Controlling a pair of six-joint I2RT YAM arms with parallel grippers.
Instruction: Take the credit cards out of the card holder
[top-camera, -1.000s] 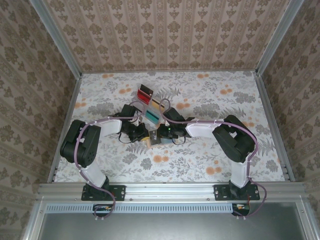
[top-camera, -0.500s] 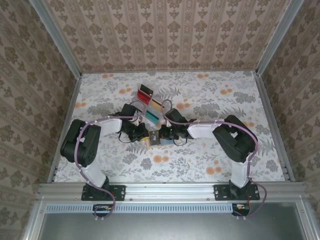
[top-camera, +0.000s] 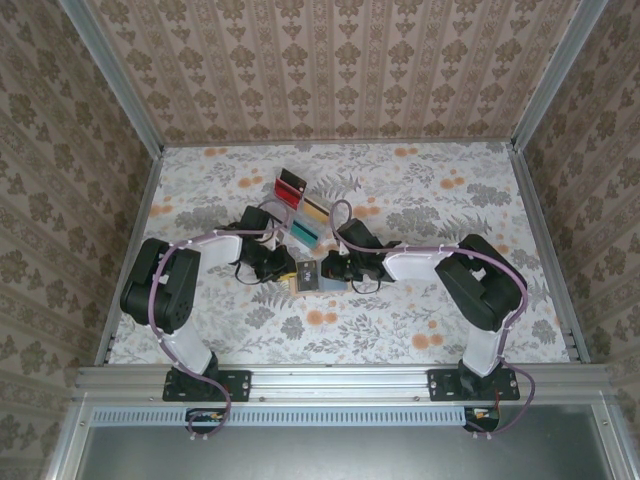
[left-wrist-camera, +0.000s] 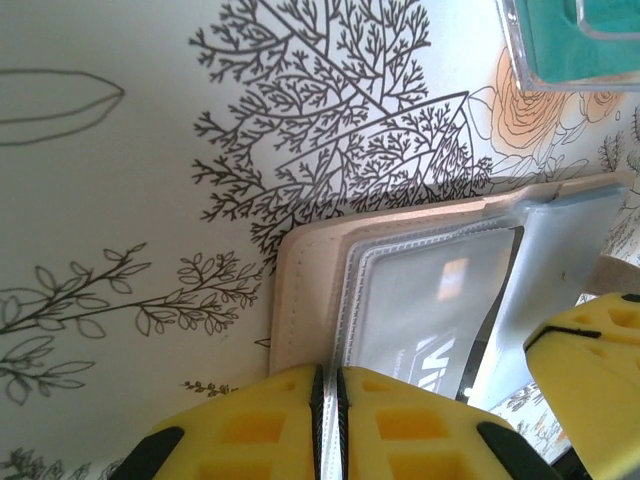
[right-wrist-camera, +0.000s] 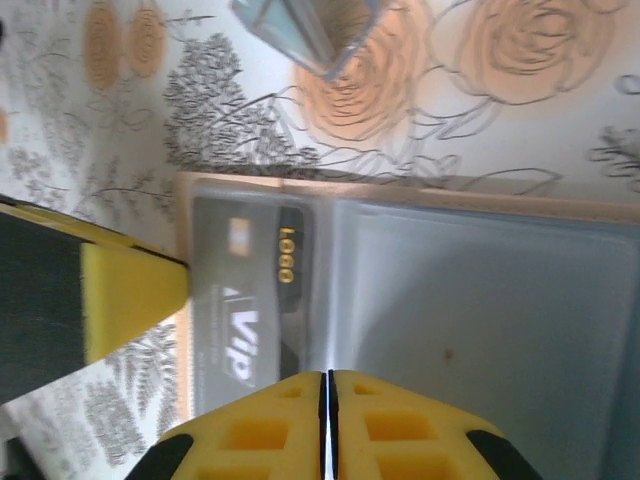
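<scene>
The tan card holder (top-camera: 306, 276) lies open on the flowered table between my two grippers. In the left wrist view its tan edge (left-wrist-camera: 300, 300) and blue-grey pockets show. My left gripper (left-wrist-camera: 329, 372) is shut on the rim of a clear pocket leaf. A dark credit card (left-wrist-camera: 440, 345) with white VIP lettering sits inside that pocket. My right gripper (right-wrist-camera: 327, 378) is shut just over the card holder (right-wrist-camera: 480, 300), next to the same dark card (right-wrist-camera: 245, 300). From above, the left gripper (top-camera: 283, 268) and right gripper (top-camera: 334, 272) flank the holder.
A clear tiered stand (top-camera: 303, 232) stands just behind the holder, with a teal card (left-wrist-camera: 580, 40) in it and a red-and-black card (top-camera: 289, 185) at its far end. Patterned walls enclose the table on three sides.
My right gripper and forearm have drawn a little to the right, and more of the holder's right side shows. The left arm has hardly moved.
</scene>
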